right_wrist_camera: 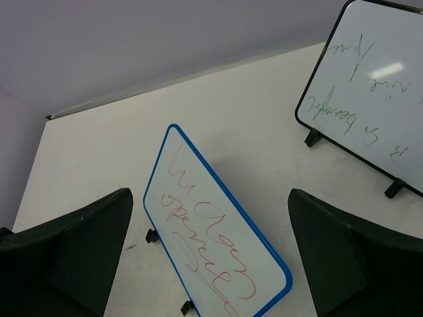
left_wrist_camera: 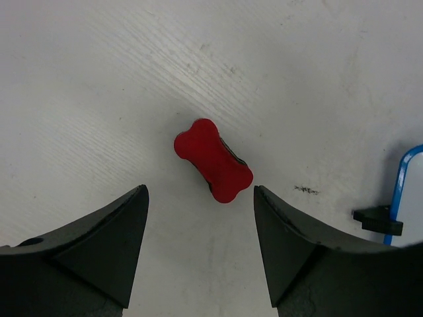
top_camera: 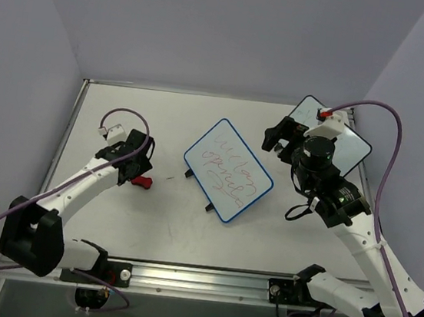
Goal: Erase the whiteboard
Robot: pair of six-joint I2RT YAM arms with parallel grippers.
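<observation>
A blue-framed whiteboard (top_camera: 228, 170) with red handwriting stands on small black feet at the table's middle; it also shows in the right wrist view (right_wrist_camera: 211, 231). A red bone-shaped eraser (left_wrist_camera: 213, 160) lies flat on the table; in the top view it (top_camera: 142, 182) sits just right of the left gripper. My left gripper (left_wrist_camera: 200, 198) is open and empty, hovering just above and short of the eraser. My right gripper (top_camera: 279, 138) is open and empty, held above the table to the right of the blue board.
A second whiteboard with a black frame (top_camera: 351, 143) and green writing stands at the back right, partly under my right arm; it shows in the right wrist view (right_wrist_camera: 370, 99). The blue board's edge and one foot (left_wrist_camera: 378, 220) lie right of the eraser.
</observation>
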